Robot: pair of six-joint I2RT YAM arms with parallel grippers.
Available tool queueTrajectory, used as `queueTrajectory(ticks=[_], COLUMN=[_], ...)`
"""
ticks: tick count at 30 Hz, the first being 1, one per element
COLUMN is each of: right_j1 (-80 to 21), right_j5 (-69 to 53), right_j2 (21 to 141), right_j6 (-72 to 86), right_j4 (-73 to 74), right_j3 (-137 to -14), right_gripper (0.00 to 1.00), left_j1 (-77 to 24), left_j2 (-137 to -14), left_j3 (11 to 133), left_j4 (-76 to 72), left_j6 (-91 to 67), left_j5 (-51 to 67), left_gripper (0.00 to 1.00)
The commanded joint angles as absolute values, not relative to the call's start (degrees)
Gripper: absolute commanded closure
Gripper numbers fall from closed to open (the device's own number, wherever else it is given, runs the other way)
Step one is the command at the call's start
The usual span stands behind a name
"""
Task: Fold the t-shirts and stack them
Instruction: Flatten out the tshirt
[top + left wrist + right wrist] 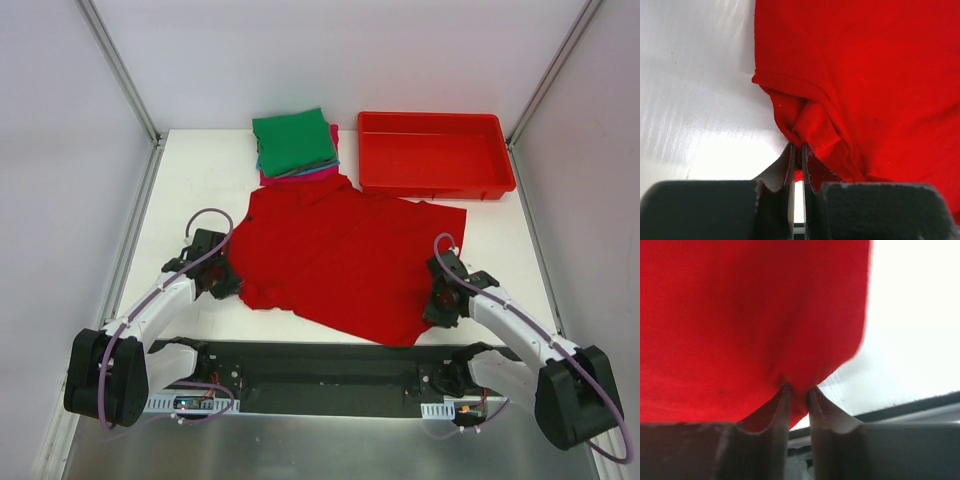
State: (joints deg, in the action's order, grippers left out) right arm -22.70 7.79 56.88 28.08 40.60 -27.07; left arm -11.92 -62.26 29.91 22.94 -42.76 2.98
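Note:
A large bright red t-shirt (345, 255) lies spread on the white table in front of the arms. My left gripper (226, 283) is shut on the shirt's bunched left corner, which shows in the left wrist view (807, 127). My right gripper (437, 305) is closing on the shirt's right edge, which fills the right wrist view (750, 315). Behind the red shirt sits a stack of folded shirts with a green one (294, 141) on top; teal-blue and magenta-pink (268, 180) edges show under it.
A rigid red plastic bin (434, 153) stands at the back right of the table (190, 190). Metal frame posts rise at both back corners. A black base rail (320, 365) runs along the near edge between the arm bases.

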Motion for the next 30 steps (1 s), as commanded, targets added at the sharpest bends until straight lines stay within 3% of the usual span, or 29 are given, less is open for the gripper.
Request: queueTrajectory(ticks=[1,7,15,16,19,23,30], right_j1=[-27.0,-34.4,-37.2,-37.4,-38.1,-39.4,-39.0], right_j5=[11.3,17.6,13.5,13.2,13.6,13.4,12.3], right_j2=[61.3,70.4,91.2,93.9,98.3,95.4,80.5], right_j6=[31.1,29.7,28.1,27.5,24.7,19.9,19.1], right_j4=[34.6,37.8,30.2,30.5,33.0,31.4,29.2], right_j3=[-33.3,-46.9,-61.7,-64.0,-71.0,-70.2,-54.4], right_gripper=[0.85,0.82,0.78,0.74,0.45,0.37,0.31], left_j1=[-11.8,-11.9,-11.8,-11.8,-11.8,-12.0,-11.9], left_j2=[-62.0,-62.2,-63.2,-63.3,-63.3,-63.4,-64.2], left_j3=[29.0,29.0,29.4,29.5,29.7,29.7,29.8], left_j4=[22.2,22.2,22.2,22.2,22.2,22.2,22.2], left_j6=[-41.6,-41.4,-41.4,-41.4,-41.0,-40.9,-40.9], left_j5=[4.3,3.8,3.5,3.4,3.7,3.4,3.8], left_gripper=[1.0,1.0,1.0,1.0,1.0,1.0,1.0])
